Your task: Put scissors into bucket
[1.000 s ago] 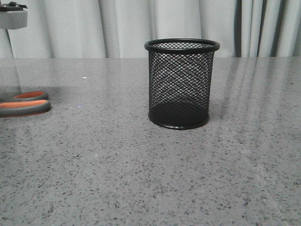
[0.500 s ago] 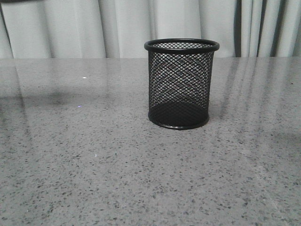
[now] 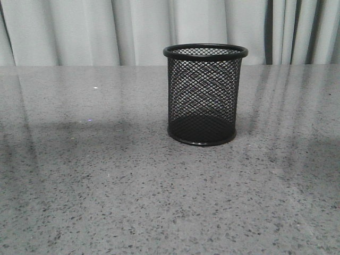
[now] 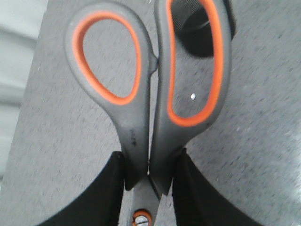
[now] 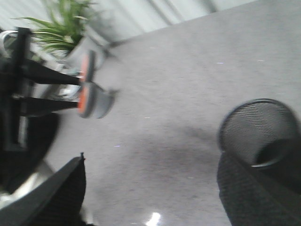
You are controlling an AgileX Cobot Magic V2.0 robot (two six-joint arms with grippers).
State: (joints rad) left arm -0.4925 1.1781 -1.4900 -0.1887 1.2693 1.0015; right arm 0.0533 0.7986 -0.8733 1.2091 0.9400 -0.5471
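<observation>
- standing upright on the grey speckled table point(image 3: 106, 202) in the front view: the bucket point(image 3: 204, 94), black wire mesh, nothing visible inside it.
- behind it, pale curtain point(image 3: 138, 32) across the back.
- gripped in the left claw point(image 4: 148, 174): the scissors point(image 4: 150, 89), pinched at the neck just below the handles, dark fingers point(image 4: 106, 197) pressed against both sides.
- pointing away from the wrist camera, the grey handles with orange-lined loops; pivot screw just visible low between the fingers.
- peeking through the larger loop, a dark patch of mesh, the bucket point(image 4: 197, 23) beyond, down on the table.
- from the right wrist view, the scissors point(image 5: 91, 92) held up off the table, well apart from the bucket point(image 5: 261, 134); blurred.
- right claw point(image 5: 150, 197) spread wide, holding nothing, one finger point(image 5: 61, 193) at each side of the view.
- potted plant point(image 5: 61, 26) off past the table edge.
</observation>
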